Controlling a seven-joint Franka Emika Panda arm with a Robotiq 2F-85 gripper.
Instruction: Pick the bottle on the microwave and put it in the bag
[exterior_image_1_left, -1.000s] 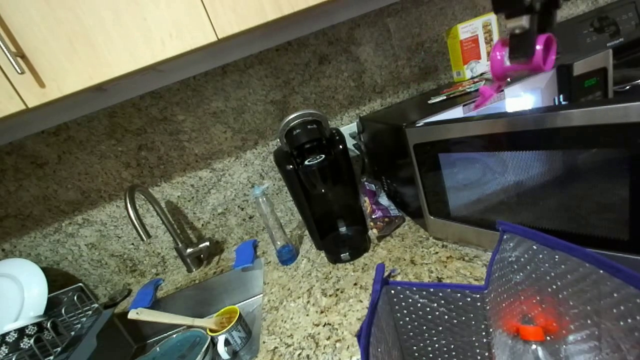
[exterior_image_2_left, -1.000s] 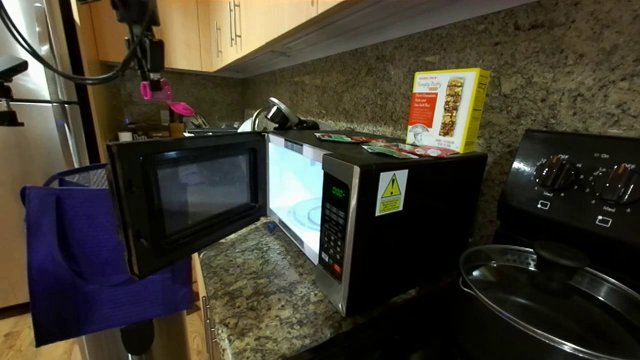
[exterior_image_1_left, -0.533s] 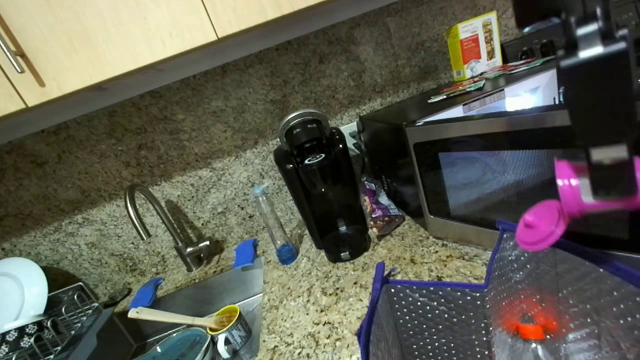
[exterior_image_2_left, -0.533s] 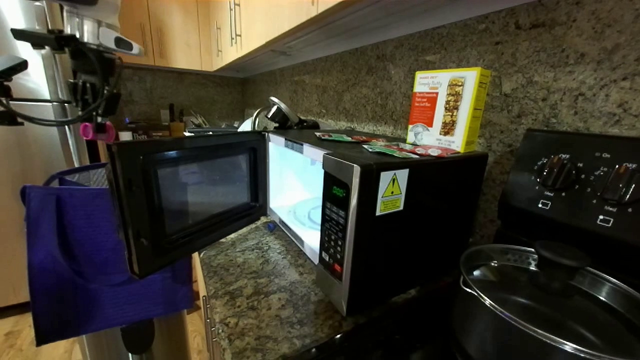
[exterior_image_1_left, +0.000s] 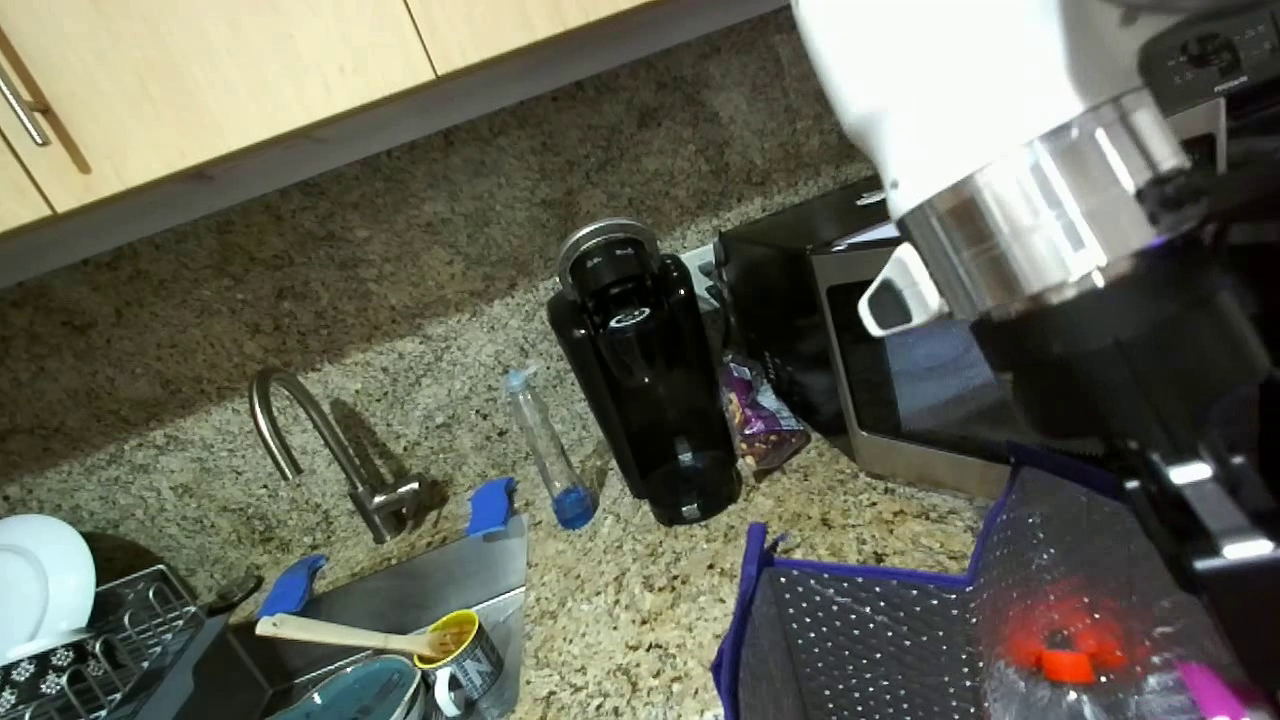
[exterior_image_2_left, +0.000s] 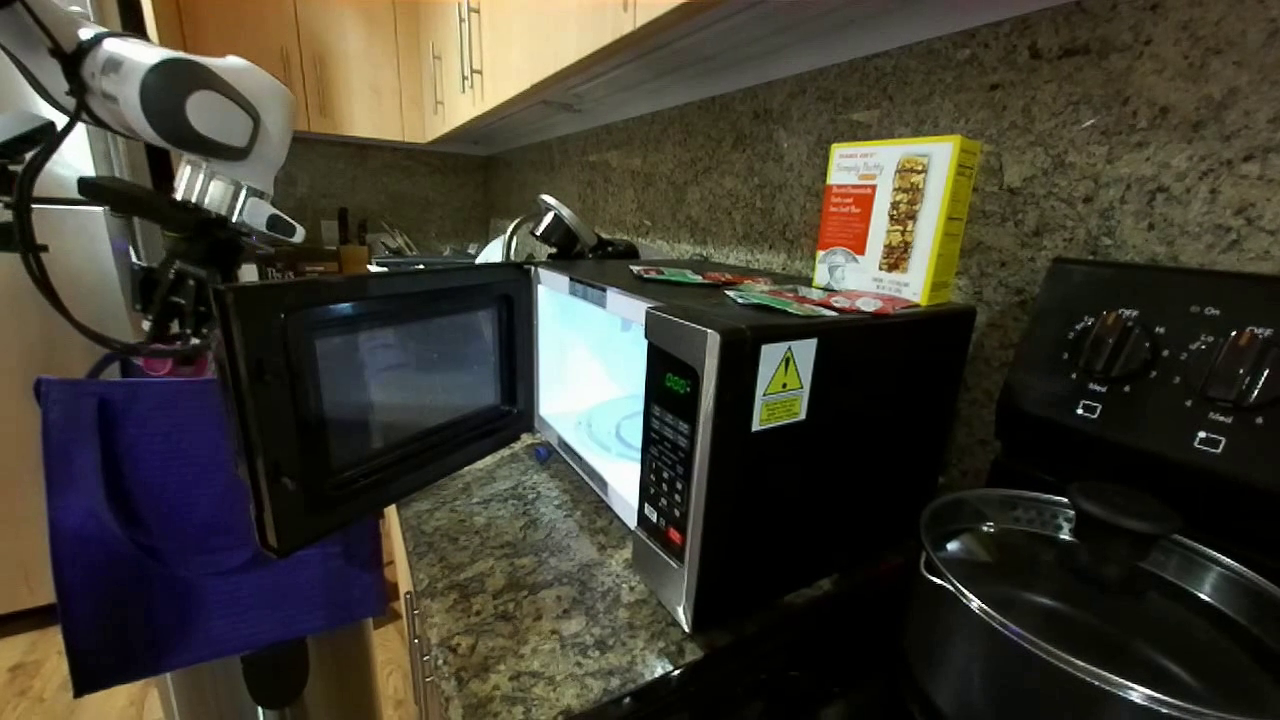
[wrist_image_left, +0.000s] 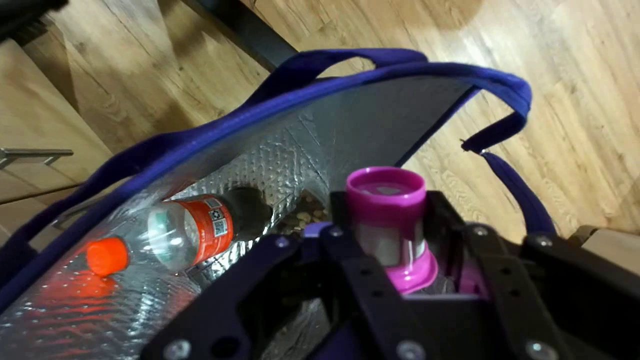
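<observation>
Both fingers (wrist_image_left: 440, 215) are pressed against the bottle (wrist_image_left: 390, 220), one at each side, and only its width keeps them apart; my hold looks secure, as I judge it. With this, the first half of the work I consider finished: the bottle is between my fingers and not on top of the microwave (exterior_image_2_left: 825, 470), where a yellow carton (exterior_image_2_left: 895, 220) and some flat packets (exterior_image_2_left: 780, 302) rest.

The carrying to the bag (exterior_image_2_left: 200, 500) is also almost finished, it seems to me. In the wrist view I look down into the bag, and the bottle is above its opening or partly within it; in an exterior view a pink piece of it shows just over the blue near wall, and the remainder is hidden. How deep its lower end reaches, I cannot tell.

What is left is small: to bring the bottle well below the rim, to spread the fingers, and to go out without catching the edge. An orange-capped bottle (wrist_image_left: 205, 230) is inside the bag, so mine should better land beside it, I think, than on it.
</observation>
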